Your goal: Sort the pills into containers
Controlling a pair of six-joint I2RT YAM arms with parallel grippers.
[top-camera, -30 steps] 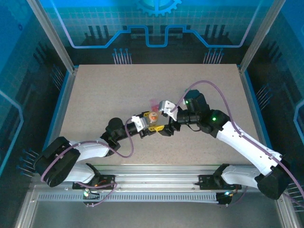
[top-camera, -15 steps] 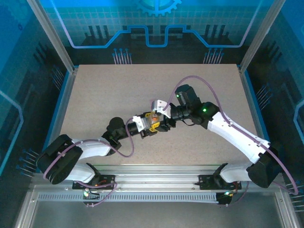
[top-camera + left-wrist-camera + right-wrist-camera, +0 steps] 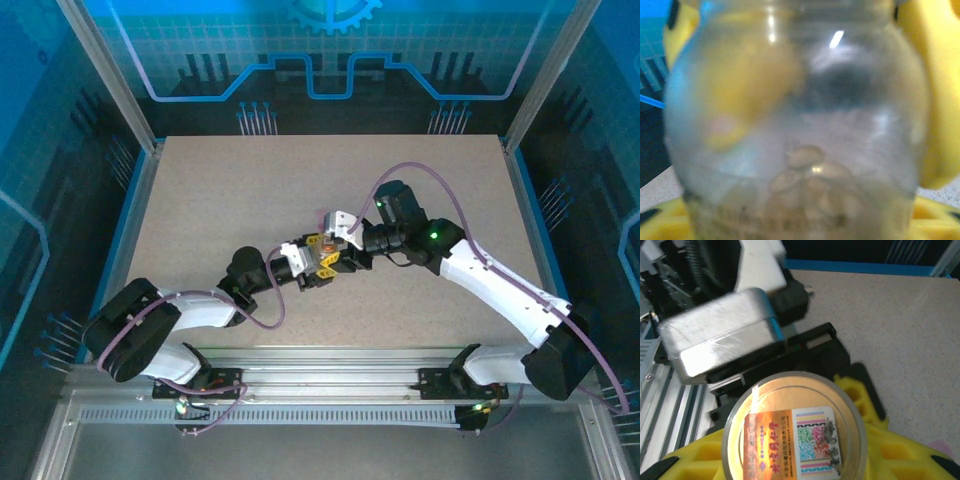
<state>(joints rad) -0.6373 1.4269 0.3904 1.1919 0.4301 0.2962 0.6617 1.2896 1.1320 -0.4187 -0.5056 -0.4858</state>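
Plainly the vial (image 3: 790,392) sticker (image 3: 792,440) bears a QR code and illegible print; the right jaws grip it.

From above, the light falls bright and even on the tabletop (image 3: 220,190), with soft shadows just under my arms and a blue glow on the walls around. Through my left wrist, the vial (image 3: 795,130) is so close that it is badly out of focus. Two white glints of glare sit near its top, and the pills (image 3: 805,175) inside are hazy lumps. Through my right wrist, the label (image 3: 792,442) is sharp, and the silver housing (image 3: 725,335) above it is smeared.
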